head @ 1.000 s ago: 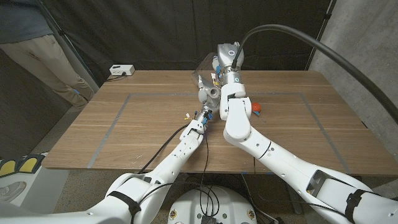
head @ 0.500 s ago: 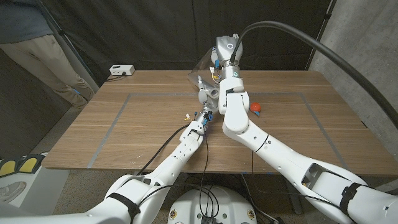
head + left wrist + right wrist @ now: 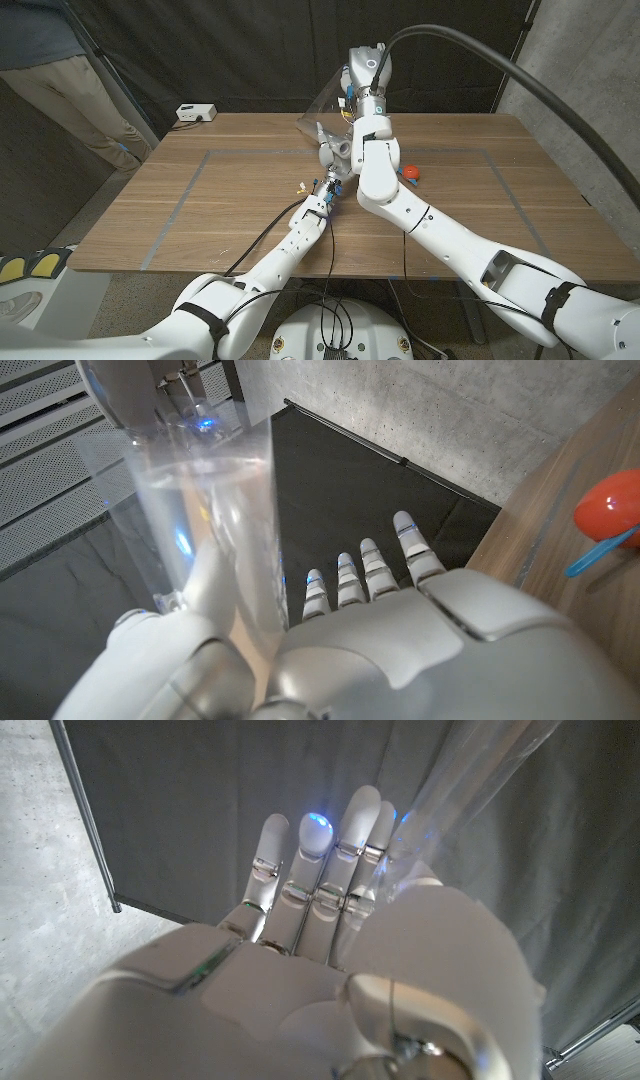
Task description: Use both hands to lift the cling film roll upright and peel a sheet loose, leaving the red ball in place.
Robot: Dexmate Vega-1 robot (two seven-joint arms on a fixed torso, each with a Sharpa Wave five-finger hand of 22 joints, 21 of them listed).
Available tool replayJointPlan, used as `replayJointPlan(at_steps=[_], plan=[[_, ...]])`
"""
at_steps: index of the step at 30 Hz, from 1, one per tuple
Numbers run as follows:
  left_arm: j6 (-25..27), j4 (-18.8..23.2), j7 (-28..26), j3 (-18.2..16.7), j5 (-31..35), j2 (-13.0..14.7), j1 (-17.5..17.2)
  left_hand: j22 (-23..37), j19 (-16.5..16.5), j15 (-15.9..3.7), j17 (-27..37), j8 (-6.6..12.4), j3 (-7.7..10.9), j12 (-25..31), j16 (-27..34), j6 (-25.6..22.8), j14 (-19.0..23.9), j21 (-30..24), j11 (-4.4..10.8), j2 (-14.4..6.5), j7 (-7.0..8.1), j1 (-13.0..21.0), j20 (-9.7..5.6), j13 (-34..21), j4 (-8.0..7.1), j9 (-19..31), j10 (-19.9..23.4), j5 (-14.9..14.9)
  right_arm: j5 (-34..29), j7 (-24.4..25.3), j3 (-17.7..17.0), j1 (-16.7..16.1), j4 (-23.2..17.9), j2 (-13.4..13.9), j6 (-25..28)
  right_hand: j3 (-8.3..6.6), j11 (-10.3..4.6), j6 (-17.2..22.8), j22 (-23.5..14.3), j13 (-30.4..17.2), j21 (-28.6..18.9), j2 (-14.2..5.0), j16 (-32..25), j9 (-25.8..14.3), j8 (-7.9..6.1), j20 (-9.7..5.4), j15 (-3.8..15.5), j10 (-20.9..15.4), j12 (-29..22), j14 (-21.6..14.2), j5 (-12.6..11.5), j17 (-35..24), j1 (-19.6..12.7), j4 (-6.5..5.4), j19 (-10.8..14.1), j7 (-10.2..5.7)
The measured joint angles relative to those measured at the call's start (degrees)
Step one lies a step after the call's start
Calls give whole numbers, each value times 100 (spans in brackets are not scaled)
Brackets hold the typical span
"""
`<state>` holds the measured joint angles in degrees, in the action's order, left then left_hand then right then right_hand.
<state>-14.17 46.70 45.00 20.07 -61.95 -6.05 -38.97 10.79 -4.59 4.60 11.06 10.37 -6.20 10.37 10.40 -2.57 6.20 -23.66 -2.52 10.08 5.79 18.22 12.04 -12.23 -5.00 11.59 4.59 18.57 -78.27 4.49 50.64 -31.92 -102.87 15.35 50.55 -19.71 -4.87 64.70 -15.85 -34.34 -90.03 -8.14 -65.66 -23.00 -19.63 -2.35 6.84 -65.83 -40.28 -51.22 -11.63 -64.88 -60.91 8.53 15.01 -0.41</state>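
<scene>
Above the middle of the far half of the wooden table [image 3: 200,215], the left hand is at the cling film roll [image 3: 330,152]. The left hand [image 3: 330,178] reaches up from below and is open at the lower part of the roll, which stands roughly upright just above it; in the left wrist view this hand [image 3: 400,610] shows its back with the fingers [image 3: 365,570] straight and close together beside the clear film [image 3: 215,510], which rises just next to them. The right hand [image 3: 362,78] is raised well above the left hand, at the end of the right forearm, and the head view shows its back. A clear sheet [image 3: 322,108] stretches from the roll up towards it. In the right wrist view the right hand [image 3: 330,960] has its fingers [image 3: 310,870] extended and pressed side by side, with a strip of clear film [image 3: 460,770] running up along their edge, touching them; it appears to hold the sheet against the fingers, though the grip itself cannot be told for sure. The red ball [image 3: 411,173] lies on the table just beside the right forearm, to the right of both hands and apart from the roll; the left wrist view shows the ball [image 3: 610,508] on the wood. A person [image 3: 60,80] stands beyond the table's far left corner, well away from the hands.
</scene>
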Motion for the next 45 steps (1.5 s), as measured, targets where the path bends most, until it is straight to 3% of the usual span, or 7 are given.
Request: replayJointPlan(at_steps=[9, 16, 23, 27, 31, 45], plan=[[-57, -198, 271, -17, 45, -34, 109, 29, 198, 115, 0, 0, -270, 0, 0, 458, -324, 146, -169, 0, -136, -92, 3, 26, 15, -15, -412, 30, 65, 140, 44, 186, 128, -24, 21, -24, 3, 21, 0, -6, 0, 23, 2, -27, 38, 0, 0, -4, 0, 0, 0, -72, 23, -9, 0, -21], [-84, -270, 368, -46, 84, -49, 148, 29, 312, 154, 0, 0, -381, 0, 0, 630, -482, 213, -218, -13, -124, -104, -5, 26, 8, -14, -606, 51, 140, 280, 83, 353, 252, -55, 9, -40, 5, 30, -27, -6, 0, 38, 43, -27, 39, 0, -9, -4, 0, -10, 0, -92, 38, 8, 0, -30], [-95, -248, 411, -64, 104, -36, 137, 28, 373, 225, 0, 0, -510, 0, 0, 773, -614, 272, -318, -68, -267, -159, -5, 53, 26, -14, -769, 73, 207, 405, 123, 538, 380, -86, 2, -64, -7, 30, -27, -18, 0, 53, 91, -26, 45, 0, 13, -18, 0, -34, 0, -123, 53, -16, 0, -30], [-98, -223, 431, -67, 112, -30, 124, 28, 414, 217, 0, 0, -555, 0, 0, 781, -667, 292, -311, -68, -272, -158, -8, 53, 14, -14, -823, 73, 236, 449, 147, 621, 434, -93, 28, -88, 0, 30, -26, -16, 0, 60, 91, -26, 82, 0, 20, -27, 0, -40, 0, -153, 60, 7, 0, -30], [-98, -206, 444, -71, 114, -25, 114, 28, 453, 225, 0, 0, -606, 0, 0, 803, -676, 328, -319, -68, -154, -158, -5, 53, 28, -41, -833, 72, 248, 476, 161, 676, 464, -99, 65, -88, 1, 30, -26, -20, 0, 60, 143, -31, 82, 0, 20, -27, 0, -41, 0, -158, 60, 8, 0, -30], [-101, -23, 433, -54, 137, 58, 26, 56, 483, 205, -1, 48, -699, 88, 23, 758, -696, 355, -227, -68, -143, -158, -17, 79, 26, -41, -798, 105, 270, 615, 199, 847, 502, -116, 268, -134, 0, 61, -26, -46, 0, 83, 157, -53, 93, 0, 20, -25, 24, -40, 0, -212, 83, 8, 0, -61]])
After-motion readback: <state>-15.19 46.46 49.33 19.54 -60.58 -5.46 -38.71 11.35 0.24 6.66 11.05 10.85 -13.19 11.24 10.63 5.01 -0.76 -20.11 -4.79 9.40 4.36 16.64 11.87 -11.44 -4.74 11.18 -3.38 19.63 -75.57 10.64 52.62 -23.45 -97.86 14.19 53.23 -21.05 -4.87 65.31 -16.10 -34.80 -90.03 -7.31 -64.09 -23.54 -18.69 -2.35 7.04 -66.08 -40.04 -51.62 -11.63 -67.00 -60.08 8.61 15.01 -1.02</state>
